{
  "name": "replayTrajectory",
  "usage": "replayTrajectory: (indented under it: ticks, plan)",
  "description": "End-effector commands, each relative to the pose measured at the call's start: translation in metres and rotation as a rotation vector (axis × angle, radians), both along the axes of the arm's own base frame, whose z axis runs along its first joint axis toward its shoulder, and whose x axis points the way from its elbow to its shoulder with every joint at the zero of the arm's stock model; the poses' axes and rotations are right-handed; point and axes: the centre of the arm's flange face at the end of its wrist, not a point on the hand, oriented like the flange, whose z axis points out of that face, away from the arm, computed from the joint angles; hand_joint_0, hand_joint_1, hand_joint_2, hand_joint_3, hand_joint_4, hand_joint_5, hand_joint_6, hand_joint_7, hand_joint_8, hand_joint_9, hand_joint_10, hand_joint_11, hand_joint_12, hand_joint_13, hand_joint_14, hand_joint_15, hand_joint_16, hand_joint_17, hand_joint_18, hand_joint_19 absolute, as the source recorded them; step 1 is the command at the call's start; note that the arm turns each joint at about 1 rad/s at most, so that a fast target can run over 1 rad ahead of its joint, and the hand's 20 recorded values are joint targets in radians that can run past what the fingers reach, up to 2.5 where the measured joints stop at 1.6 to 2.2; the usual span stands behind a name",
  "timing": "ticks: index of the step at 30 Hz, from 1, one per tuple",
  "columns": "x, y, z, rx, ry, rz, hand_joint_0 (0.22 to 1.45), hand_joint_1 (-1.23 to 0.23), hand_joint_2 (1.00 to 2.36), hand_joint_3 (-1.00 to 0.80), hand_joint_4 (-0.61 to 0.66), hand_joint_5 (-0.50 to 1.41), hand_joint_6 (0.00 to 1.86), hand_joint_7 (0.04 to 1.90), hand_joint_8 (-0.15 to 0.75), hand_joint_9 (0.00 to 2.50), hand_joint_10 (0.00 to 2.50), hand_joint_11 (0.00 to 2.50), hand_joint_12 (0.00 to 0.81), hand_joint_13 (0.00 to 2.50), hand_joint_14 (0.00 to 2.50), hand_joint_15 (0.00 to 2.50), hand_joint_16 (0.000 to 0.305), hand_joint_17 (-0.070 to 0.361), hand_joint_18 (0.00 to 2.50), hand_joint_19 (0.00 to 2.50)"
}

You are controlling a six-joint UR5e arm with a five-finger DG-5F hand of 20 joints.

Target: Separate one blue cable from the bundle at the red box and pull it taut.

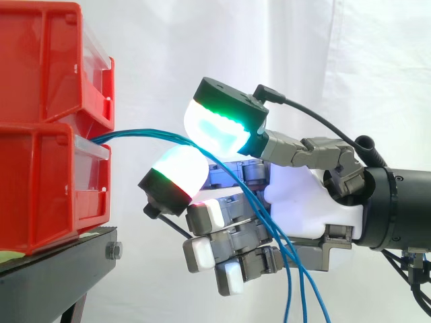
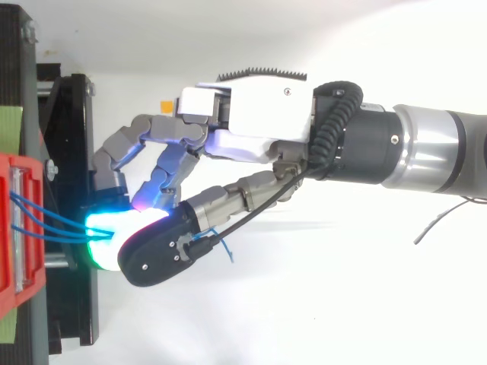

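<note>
I see the robot hand (image 1: 303,195) just off the front edge of the black stand (image 1: 60,262). Two glowing pads (image 1: 215,128) pinch the blue cables (image 1: 135,133), and the other fingers are curled. The cables run out of the lower red bin (image 1: 40,195), pass between the pads, then hang slack past the palm.

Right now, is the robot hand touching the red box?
Apart. The side view shows white curtain between the robot hand and the red box; only the blue cables cross that gap.
</note>
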Motion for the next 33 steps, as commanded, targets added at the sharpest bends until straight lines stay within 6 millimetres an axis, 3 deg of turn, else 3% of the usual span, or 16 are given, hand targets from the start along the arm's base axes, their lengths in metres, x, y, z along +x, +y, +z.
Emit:
replayTrajectory:
  ticks: [1,4,7,15,20,26,33]
  plan:
    - [0.0001,0.0001,-0.0006,0.0,0.001,0.001,0.67,-0.84,1.01,-0.29,0.04,-0.15,0.93,1.0,0.334,1.03,0.01,0.9,0.366,1.0,0.02,0.7,0.043,0.097,0.95,0.77]
    - [0.0,-0.0002,0.0006,0.001,-0.001,-0.002,0.76,-0.87,1.0,-0.49,-0.06,-0.16,0.94,1.01,0.325,1.04,0.01,0.9,0.358,1.01,0.02,0.7,0.043,0.096,0.99,0.77]
    - [0.0001,0.0001,-0.0006,0.0,0.001,0.001,0.79,-0.86,1.0,-0.5,-0.11,-0.16,0.94,1.04,0.325,1.05,0.01,0.91,0.359,1.02,0.02,0.72,0.043,0.097,1.01,0.77]
    - [0.0,-0.0002,0.0006,-0.001,-0.001,-0.002,0.76,-0.91,1.0,-0.5,-0.07,-0.16,0.95,0.97,0.324,1.08,0.01,0.96,0.36,1.05,0.02,0.75,0.043,0.098,1.03,0.77]
    - [-0.0005,-0.0003,0.0,0.002,0.005,-0.002,0.71,-0.98,1.0,-0.5,0.01,-0.14,0.94,1.0,0.326,1.11,0.01,0.98,0.357,1.05,0.02,0.76,0.043,0.097,1.03,0.8]
    - [-0.0004,0.0001,0.0003,0.003,0.006,0.002,0.54,-1.12,1.0,-0.5,0.05,-0.15,0.94,0.98,0.321,1.1,0.01,1.01,0.372,1.05,0.02,0.81,0.045,0.101,1.01,0.83]
    - [0.0007,0.0005,0.0034,0.0,0.01,0.004,0.48,-0.97,1.0,-0.5,0.08,-0.14,0.93,0.93,0.354,1.25,0.01,1.08,0.393,1.09,0.02,0.8,0.048,0.109,1.04,0.83]
